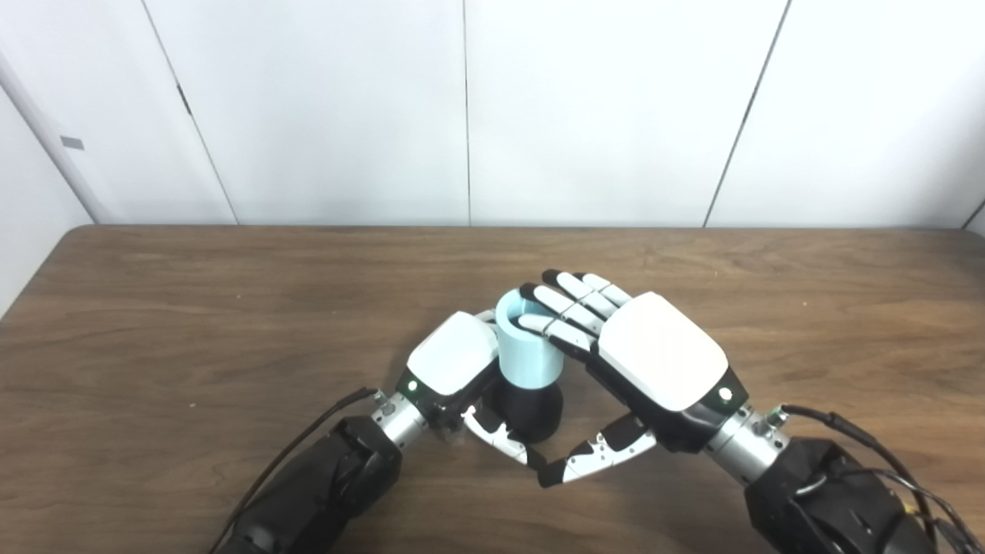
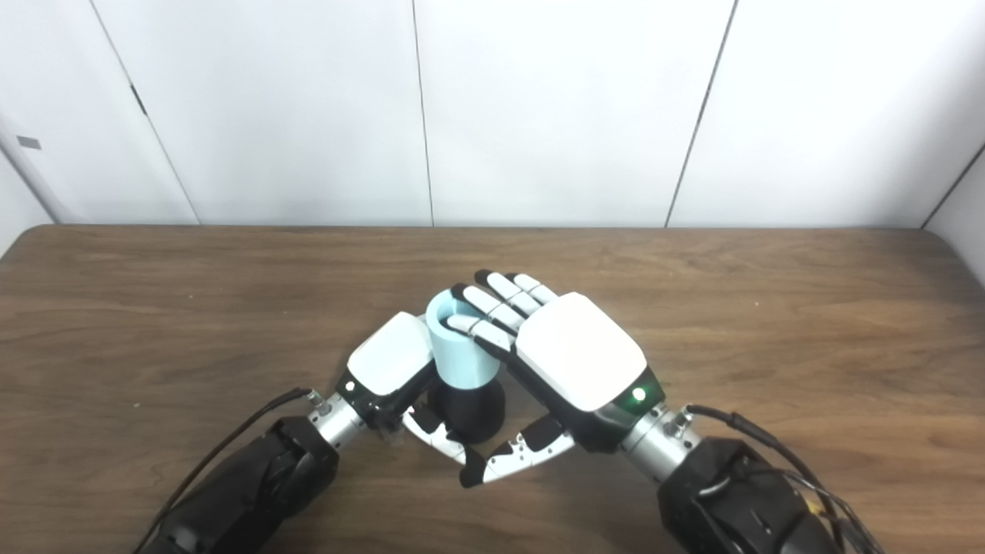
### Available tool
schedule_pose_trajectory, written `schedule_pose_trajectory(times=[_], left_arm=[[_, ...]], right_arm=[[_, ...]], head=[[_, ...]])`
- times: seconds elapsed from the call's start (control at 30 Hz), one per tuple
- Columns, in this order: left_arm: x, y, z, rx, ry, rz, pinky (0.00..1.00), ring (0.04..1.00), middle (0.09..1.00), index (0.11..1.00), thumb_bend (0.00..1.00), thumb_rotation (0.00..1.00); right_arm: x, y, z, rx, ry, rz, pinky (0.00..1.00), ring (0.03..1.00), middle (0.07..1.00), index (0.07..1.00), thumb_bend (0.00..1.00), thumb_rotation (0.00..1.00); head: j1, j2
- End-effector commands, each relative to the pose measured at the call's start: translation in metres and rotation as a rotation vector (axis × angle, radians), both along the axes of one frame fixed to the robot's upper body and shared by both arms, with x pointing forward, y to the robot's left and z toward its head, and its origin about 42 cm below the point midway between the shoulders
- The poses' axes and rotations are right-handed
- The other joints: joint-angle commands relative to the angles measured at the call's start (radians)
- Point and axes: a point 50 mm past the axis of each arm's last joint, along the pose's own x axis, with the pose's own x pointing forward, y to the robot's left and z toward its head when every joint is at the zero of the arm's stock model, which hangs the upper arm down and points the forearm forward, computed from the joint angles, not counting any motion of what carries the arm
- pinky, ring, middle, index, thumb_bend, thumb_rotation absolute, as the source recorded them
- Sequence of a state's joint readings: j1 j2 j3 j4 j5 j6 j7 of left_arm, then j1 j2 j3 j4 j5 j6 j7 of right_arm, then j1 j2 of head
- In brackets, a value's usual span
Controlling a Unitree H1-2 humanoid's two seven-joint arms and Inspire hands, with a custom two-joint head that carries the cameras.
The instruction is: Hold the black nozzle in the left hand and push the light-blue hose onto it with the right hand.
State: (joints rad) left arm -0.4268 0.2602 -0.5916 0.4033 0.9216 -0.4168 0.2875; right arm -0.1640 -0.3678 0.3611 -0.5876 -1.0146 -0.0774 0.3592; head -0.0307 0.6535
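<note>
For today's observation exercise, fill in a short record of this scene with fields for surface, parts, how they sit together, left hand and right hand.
surface: wooden table
parts: light-blue hose, black nozzle
fit: hose stands upright on top of the nozzle, open end up
left hand: wrapped around the joined parts from the left; its fingers are mostly hidden behind them
right hand: fingers extended over the hose rim, thumb below and apart
backdrop: white panelled wall
</note>
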Motion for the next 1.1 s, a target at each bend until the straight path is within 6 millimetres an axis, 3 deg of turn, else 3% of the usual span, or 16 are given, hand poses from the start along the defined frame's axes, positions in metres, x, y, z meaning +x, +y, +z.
schedule_pose_trajectory(times=[0.0, 0.37, 0.6, 1.07], left_arm=[[-0.133, -0.0275, -0.1249, 0.046, 0.442, -0.048, 0.78, 0.509, 0.47, 0.502, 0.52, 0.0], [-0.1329, -0.0269, -0.1252, 0.053, 0.453, -0.045, 0.8, 0.513, 0.473, 0.498, 0.52, 0.0], [-0.1331, -0.0261, -0.1255, 0.054, 0.447, -0.05, 0.79, 0.503, 0.461, 0.511, 0.52, 0.0], [-0.1333, -0.0254, -0.1265, 0.049, 0.45, -0.045, 0.79, 0.509, 0.463, 0.508, 0.52, 0.0]], right_arm=[[-0.0165, 0.0051, -0.0331, -0.156, 0.176, 0.074, 0.89, 0.964, 0.913, 0.827, 0.94, 0.71], [-0.0152, 0.0053, -0.0342, -0.156, 0.196, 0.059, 0.89, 0.976, 0.928, 0.847, 0.93, 0.71], [-0.0147, 0.0057, -0.032, -0.143, 0.201, 0.059, 0.89, 0.969, 0.929, 0.996, 0.92, 0.73], [-0.0128, 0.0053, -0.0316, -0.11, 0.183, 0.07, 0.88, 0.939, 0.918, 1.0, 0.92, 0.78]], head=[[0.0, 0.001], [-0.002, 0.0], [-0.004, 0.0], [-0.005, -0.002]])
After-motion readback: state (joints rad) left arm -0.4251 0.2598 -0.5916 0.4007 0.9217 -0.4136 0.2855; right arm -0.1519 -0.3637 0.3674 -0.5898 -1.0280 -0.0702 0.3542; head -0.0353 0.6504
